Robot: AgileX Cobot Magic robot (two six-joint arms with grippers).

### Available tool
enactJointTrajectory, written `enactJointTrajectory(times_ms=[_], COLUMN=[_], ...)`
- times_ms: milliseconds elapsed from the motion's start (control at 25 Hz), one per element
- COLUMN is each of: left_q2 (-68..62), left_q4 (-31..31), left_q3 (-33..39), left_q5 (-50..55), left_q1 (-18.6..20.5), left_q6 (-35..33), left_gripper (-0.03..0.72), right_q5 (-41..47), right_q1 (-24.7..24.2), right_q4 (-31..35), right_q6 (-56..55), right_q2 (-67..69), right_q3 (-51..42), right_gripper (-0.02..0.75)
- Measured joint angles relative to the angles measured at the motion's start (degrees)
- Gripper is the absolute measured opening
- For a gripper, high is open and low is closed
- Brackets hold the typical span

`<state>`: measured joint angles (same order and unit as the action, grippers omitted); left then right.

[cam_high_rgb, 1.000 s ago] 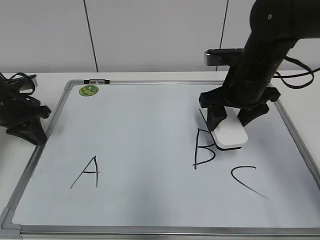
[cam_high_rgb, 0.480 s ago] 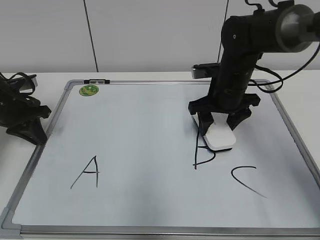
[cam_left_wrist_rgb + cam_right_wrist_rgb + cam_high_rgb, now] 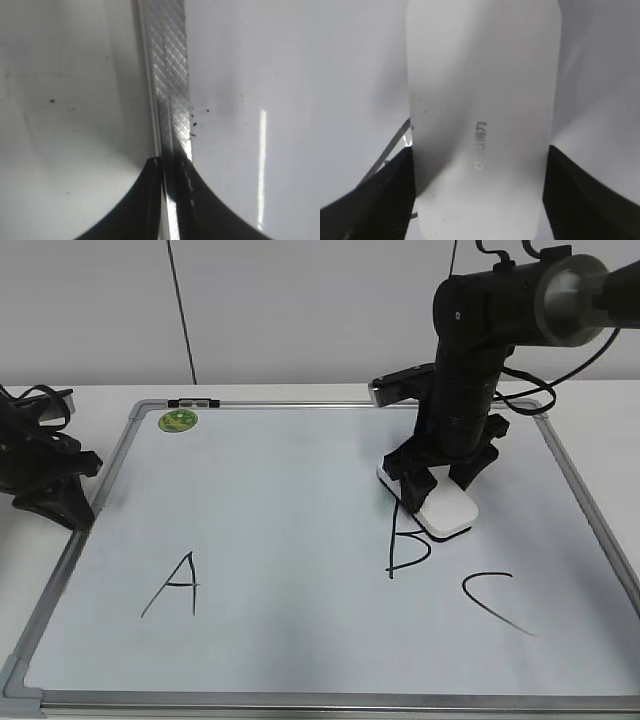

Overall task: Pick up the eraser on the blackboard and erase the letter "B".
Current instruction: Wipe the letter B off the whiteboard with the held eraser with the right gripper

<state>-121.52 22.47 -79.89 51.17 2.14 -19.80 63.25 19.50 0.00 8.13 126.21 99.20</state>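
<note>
The board [image 3: 300, 500] lies flat on the white counter [image 3: 80, 395], its grey frame running round all four sides. A green round sticker [image 3: 178, 420] sits in its far left corner, just inside the frame; whatever is printed on it is too small to read. Three black hand-drawn capitals stand in a row on the near half: "A" [image 3: 175, 585] at the left, "B" [image 3: 408, 552] right of the middle, and "C" [image 3: 497, 602] at the near right.

The right gripper [image 3: 440, 480] points down at the board from a dark arm that comes in from the far right. Its fingers [image 3: 380, 200] pinch the eraser [image 3: 432, 498] by its two long sides, one dark finger against each edge in the right wrist view. The eraser lies flat on the board, turned at a slant, and covers the upper right part of the "B"; the letter's lower bowl and most of its upright stroke show just left of and nearer than it. Small grey raised text [image 3: 480, 145] runs along the eraser's white top, but it is too faint and blurred to read.

The left gripper [image 3: 45, 475] rests on the counter at the left, at the board's left edge. In the left wrist view its two dark fingers [image 3: 135, 205] lie close alongside each other, with only a thin strip of the frame [image 3: 170, 90] showing between them and nothing held.
</note>
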Motion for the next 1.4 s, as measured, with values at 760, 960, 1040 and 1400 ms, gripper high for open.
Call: enactJointTrajectory(times_ms=[760,960,1040,1400], left_q2=[0.00,0.00,0.00,0.00], left_q4=[0.07,0.07,0.07,0.07], left_q3=[0.00,0.00,0.00,0.00], left_q5=[0.00,0.00,0.00,-0.10], left_q1=[0.00,0.00,0.00,0.00], left_q6=[0.00,0.00,0.00,0.00], left_gripper=[0.036,0.036,0.036,0.036], right_q5=[-2.24,-3.56,-3.68,-5.49], right_q1=[0.00,0.00,0.00,0.00], right_q4=[-4.82,-5.73,-5.73,-3.40], right_q6=[10.25,11.44,12.57,19.43], right_q2=[0.00,0.00,0.00,0.00], right_q3=[0.00,0.00,0.00,0.00], right_gripper=[0.525,0.525,0.525,0.525])
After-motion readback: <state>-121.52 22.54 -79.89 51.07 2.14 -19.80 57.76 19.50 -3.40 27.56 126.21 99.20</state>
